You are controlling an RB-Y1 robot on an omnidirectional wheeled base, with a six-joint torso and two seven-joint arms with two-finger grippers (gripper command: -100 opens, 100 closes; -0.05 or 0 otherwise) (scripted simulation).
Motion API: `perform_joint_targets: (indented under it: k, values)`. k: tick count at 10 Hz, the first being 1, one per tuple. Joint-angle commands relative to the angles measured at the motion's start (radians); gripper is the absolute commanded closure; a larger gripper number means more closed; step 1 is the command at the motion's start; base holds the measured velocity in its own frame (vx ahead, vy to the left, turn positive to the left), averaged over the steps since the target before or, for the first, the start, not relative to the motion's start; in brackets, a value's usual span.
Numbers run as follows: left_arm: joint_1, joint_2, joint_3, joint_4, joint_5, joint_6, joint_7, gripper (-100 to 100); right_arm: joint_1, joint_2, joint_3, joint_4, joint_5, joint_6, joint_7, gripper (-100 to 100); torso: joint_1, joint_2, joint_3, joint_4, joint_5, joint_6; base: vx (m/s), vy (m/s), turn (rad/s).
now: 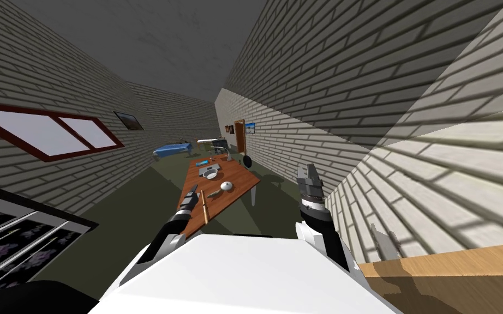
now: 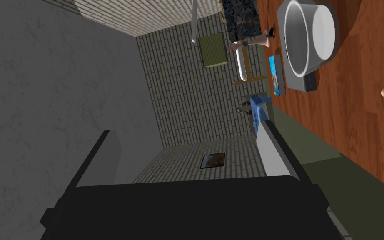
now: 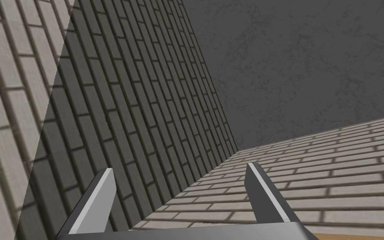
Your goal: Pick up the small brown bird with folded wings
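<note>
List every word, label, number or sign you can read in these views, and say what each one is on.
No text can be read in any view.
Blue flat item on the wooden table: it has a printed image, but no letters can be made out.
Framed picture on the brick wall: no writing visible.
Blue wall picture by the far door: too small to read.

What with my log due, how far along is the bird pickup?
Done: I face the table, nothing more. In hand: nothing; the left claw is open at the table's edge near a bowl, the right claw open and raised. Left: reaching what may be the bird, a small brownish thing on the table, gripping and lifting it.
</note>
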Motion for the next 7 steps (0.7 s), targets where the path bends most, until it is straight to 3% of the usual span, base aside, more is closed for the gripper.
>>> perform_joint_targets:
  k: [1,2,3,7]
  values:
    - [0.004,0.027,0.028,0.05,0.027,0.03,0.003,-100,0.0,0.0,0.0,0.0,0.0,0.0,0.0,0,0.0,0.0,0.0,0.0,0.0,0.0,0.023,-0.027,-0.08]
    - [0.006,0.054,0.057,0.094,0.052,0.063,0.006,-100,0.0,0.0,0.0,0.0,0.0,0.0,0.0,0,-0.001,-0.001,0.0,0.0,0.0,0.0,0.058,-0.07,-0.205]
    - [0.006,0.054,0.057,0.124,0.052,0.063,0.006,-100,0.0,0.0,0.0,0.0,0.0,0.0,0.0,0,-0.003,-0.003,-0.001,0.0,-0.001,0.001,0.044,-0.052,-0.134]
    - [0.006,0.054,0.057,0.132,0.052,0.063,0.006,-100,0.0,0.0,0.0,0.0,0.0,0.0,0.0,0,0.0,0.0,0.0,0.0,0.0,0.0,0.007,-0.007,0.001]
